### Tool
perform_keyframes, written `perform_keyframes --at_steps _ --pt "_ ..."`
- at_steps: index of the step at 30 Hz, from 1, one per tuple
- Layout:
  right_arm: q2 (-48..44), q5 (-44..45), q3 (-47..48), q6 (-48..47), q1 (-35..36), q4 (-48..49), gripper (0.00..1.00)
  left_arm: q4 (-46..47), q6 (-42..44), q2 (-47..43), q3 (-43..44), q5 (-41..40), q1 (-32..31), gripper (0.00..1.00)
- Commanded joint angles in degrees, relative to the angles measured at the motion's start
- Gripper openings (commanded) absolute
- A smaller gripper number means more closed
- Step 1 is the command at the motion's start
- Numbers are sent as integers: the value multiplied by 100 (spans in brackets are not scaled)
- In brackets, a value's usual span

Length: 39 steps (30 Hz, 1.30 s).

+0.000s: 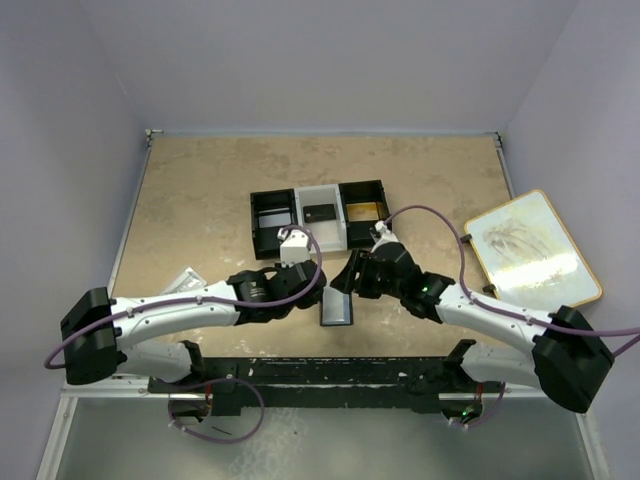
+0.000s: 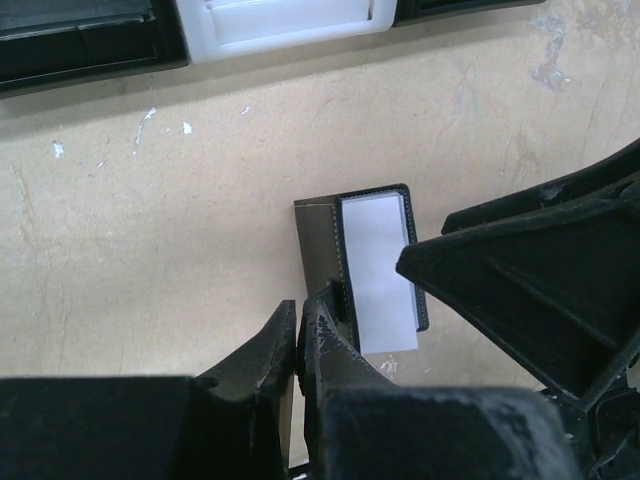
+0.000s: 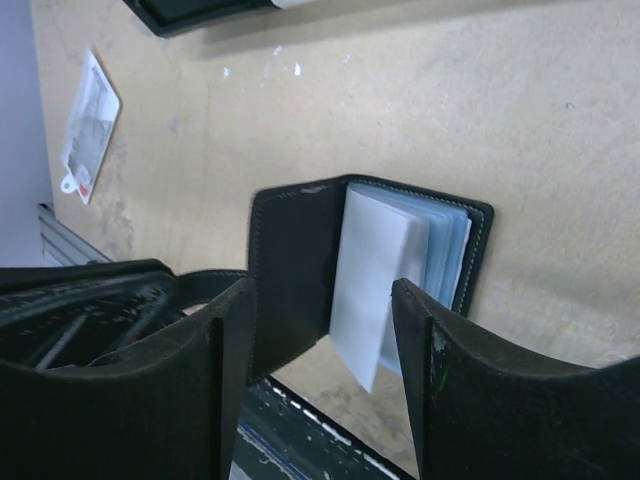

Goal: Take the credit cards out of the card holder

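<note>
Left gripper [image 2: 300,312] clamped on card holder [image 2: 320,240] cover edge; right gripper [image 3: 322,300] apart, straddling sleeves [image 3: 380,270]

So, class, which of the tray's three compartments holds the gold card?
The right-end compartment, black-walled, with the gold card inside. The white middle compartment holds a dark card; the left compartment shows no gold.

The black rectangular bifold card holder [image 1: 337,306] lies open near the middle of the table's near edge. One cover rests flat and the other tilts upward. Its clear pale-blue plastic sleeves [image 3: 440,250] fan out, with one sheet lifted. The left gripper [image 2: 300,322] clamps one edge. A dark credit card [image 1: 320,212] and a gold-tan credit card [image 1: 364,209] lie flat in separate compartments of the tray [image 1: 318,193].
</note>
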Motion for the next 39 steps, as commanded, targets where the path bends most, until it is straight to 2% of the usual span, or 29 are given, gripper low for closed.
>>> perform_keyframes --at_steps 1,9,15,19,25,39 --pt "-78 -93 -167 143 8 234 58 -186 -146 -299 -197 -314 -25 0" --pt "558 -299 -56 108 8 527 55 -455 -491 -497 -695 -470 -17 0" --pt "712 -96 -37 251 11 429 55 -566 -456 -403 -733 -569 -15 0" --pt "799 -359 -86 230 8 684 55 -544 -468 -306 -736 -571 -16 0" --pt "1243 -485 126 49 16 558 56 -469 -496 -235 -807 -510 -17 0" --pt "1219 -1016 226 -197 17 918 61 -355 -570 -83 -1035 -505 -17 0"
